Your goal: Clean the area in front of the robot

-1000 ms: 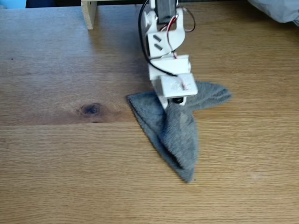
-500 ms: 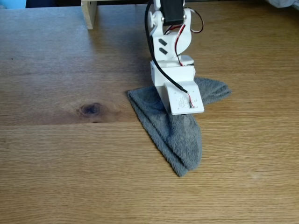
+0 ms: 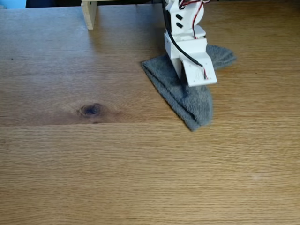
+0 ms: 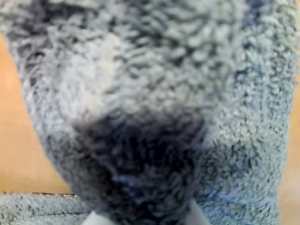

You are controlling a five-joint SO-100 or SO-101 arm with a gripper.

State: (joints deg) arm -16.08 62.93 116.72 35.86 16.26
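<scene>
Table: I see the light brown oak table (image 3: pixel 140 164) filling the fixed view, fine grain running left to right, with plank seams crossing it.
Cloth: a grey terry cloth (image 3: pixel 187 96) lies flat on the table in the upper right of the fixed view, folded into a rough wedge whose point aims toward the camera; a second lobe spreads out to the right behind the arm. In the wrist view the cloth (image 4: pixel 154 93) fills nearly the whole picture, loops soft and blurred, with a dark patch low in the middle and bare wood showing at both side edges.
Robot: the white plastic arm (image 3: pixel 185 33) comes down from the top edge of the fixed view, a black cable and thin red and white wires running along it.
Gripper: its flat white plate (image 3: pixel 199 70) sits over the cloth's middle, right against the fabric.
Fingers: from my feeds I cannot tell whether they are clenched or released; the plate hides them in the fixed view, and the wrist view shows only two pale tips at the bottom edge.
Post: a pale wooden post (image 3: pixel 89 13) stands at the top left, well apart from the cloth.
Knot: one dark knot (image 3: pixel 91 110) marks the wood left of the cloth.
Smudge: a faint pale mark (image 3: pixel 255 177) sits on the near right boards.
</scene>
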